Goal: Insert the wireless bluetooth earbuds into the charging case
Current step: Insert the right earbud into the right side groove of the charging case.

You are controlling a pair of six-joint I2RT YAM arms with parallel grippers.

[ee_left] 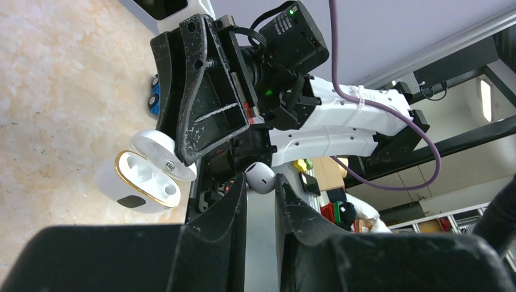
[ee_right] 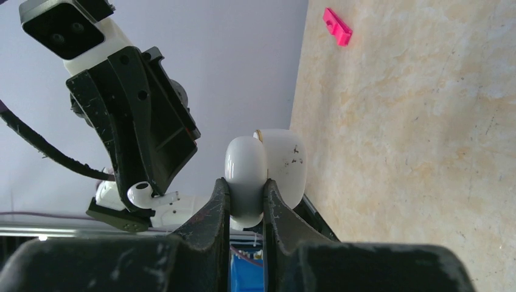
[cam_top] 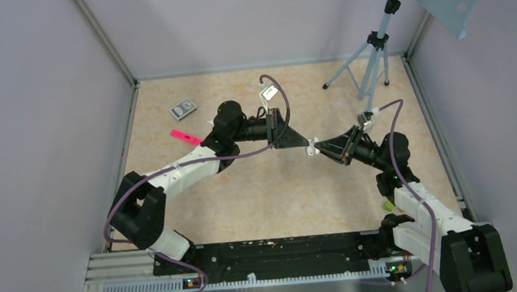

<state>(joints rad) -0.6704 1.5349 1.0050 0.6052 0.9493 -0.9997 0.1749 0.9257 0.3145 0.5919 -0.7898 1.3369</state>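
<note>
The white charging case hangs open above the table with a gold rim around its two sockets, its lid flipped up. My right gripper is shut on the case; in the top view it meets the left one mid-table. My left gripper is shut on a white earbud, pinched at the fingertips. In the right wrist view that earbud sits left of the case, a short gap apart. From above, the left gripper points at the case.
A pink block and a small grey box lie at the back left. A tripod stands at the back right. A green piece lies by the right arm. A blue toy shows behind the right gripper.
</note>
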